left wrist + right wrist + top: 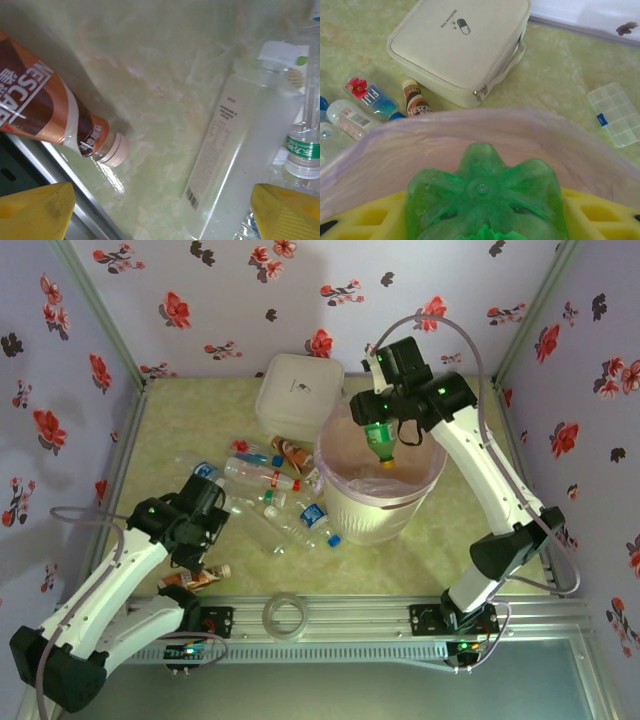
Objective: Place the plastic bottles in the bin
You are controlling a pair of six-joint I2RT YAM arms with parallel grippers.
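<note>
Robot test cell of a laboratory type. A left arm [105, 585] and a right arm [490, 465], both white, are bolted to a slotted aluminium rail [340, 618] at the near edge of a marbled green table [190, 410]. Aluminium posts [100, 312] frame flat walls [230, 310] in a red-and-black flower print, boxing the table in.

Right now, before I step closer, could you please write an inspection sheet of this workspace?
Surface: pale green marbled tabletop.
Job's things: green plastic bottle held over the cream round bin; clear plastic bottles lying left of it.
Clutter: clear tape ring, white square zipped case.
Grippers: right end effector shut on the green bottle; left end effector open above the tabletop.
Cables: grey cable loops beside each arm.
Surroundings: floral walls.
</note>
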